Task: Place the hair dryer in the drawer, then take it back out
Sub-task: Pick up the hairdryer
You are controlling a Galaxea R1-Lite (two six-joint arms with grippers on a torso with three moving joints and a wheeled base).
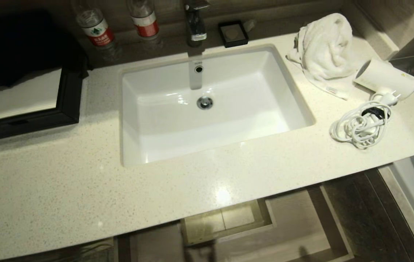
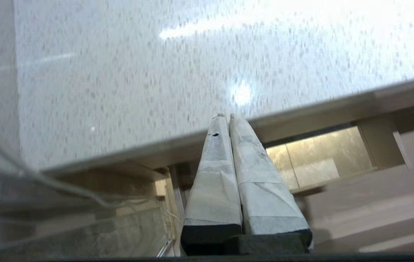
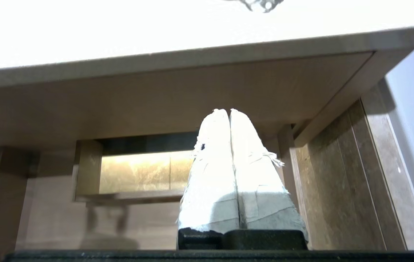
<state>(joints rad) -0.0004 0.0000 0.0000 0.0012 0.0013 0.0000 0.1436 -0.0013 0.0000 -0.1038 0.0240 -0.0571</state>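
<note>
Speckled pale stone made up the counter [image 1: 65,189], with a white rectangular sink [image 1: 207,105] sunk into its middle. The hair dryer [image 1: 385,78] lay on its side at the counter's far right end, its round barrel mouth facing a crumpled white towel [image 1: 325,45] just beside it. Its bundled white cord [image 1: 359,123], plug on top, lay coiled on the stone in front of the dryer, nearer the counter's front edge. Behind the sink stood a dark faucet [image 1: 195,23], a small black soap dish [image 1: 233,33] to its right, and two water bottles [image 1: 96,31] to its left. A black-framed tray [image 1: 67,105] sat at the left end.

Below the counter's front edge, the drawer [image 1: 298,229] stood pulled out, its light wood-grain floor wrapping around a boxed rectangular cutout [image 1: 225,222]. Nothing lay in the part of it that showed.

Neither arm appeared in the head view. The left claw [image 2: 226,115] hung low in front of the counter edge, its taped fingers [image 2: 214,182] pressed together and holding nothing. The right claw [image 3: 225,110] sat below the counter's underside, facing the drawer, its taped fingers [image 3: 212,189] likewise closed tight and empty.
</note>
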